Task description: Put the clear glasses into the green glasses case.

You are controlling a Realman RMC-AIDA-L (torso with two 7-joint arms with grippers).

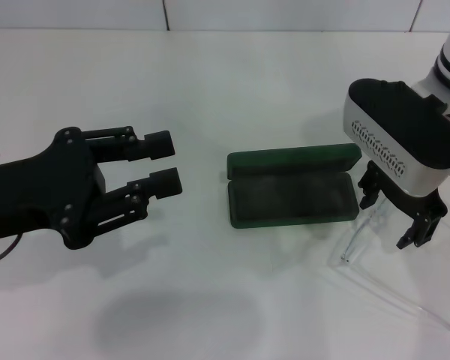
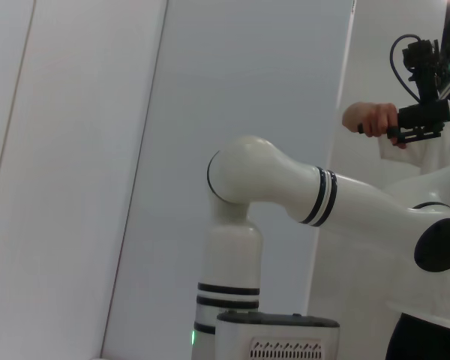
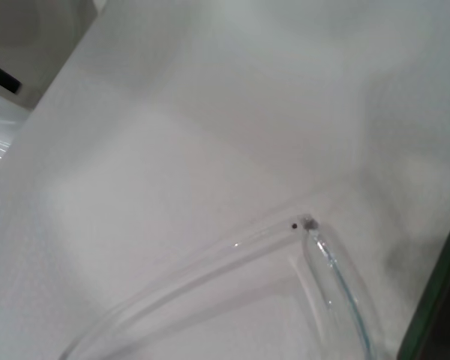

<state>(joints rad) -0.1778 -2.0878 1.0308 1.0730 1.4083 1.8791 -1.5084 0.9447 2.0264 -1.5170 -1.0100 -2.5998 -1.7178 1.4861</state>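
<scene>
The right tool (image 1: 400, 216) hangs at the right of the head view, pointing down at the surface (image 1: 210, 90), its two dark fingers (image 1: 418, 229) spread apart with a gap between them. It stands over the clear glasses (image 1: 360, 244), which lie on the surface at the lower right, just beside the case's right end. One clear arm runs up between the fingers while the other trails off toward the lower right corner. I cannot tell whether the fingers touch the plastic; nothing looks gripped, so I judge the tool is lining up over the frame, spread wide enough to close on it.

The right wrist view shows the glasses (image 3: 315, 247) close up: the hinge with its small dark pin sits right of centre and low, one curved arm sweeps toward the lower left, and a green edge of the case (image 3: 435, 300) cuts the lower right corner.

The green glasses case (image 1: 294, 196) lies open at the centre of the head view, lid folded back toward the top of the frame, dark lining facing up and empty. Being open and so near the glasses, it likely calls for only a short lift and carry.

The left tool (image 1: 163, 163) hovers at the left of the frame, fingers parted and holding nothing, well apart from the case. It appears idle, perhaps ready to steady the case.
</scene>
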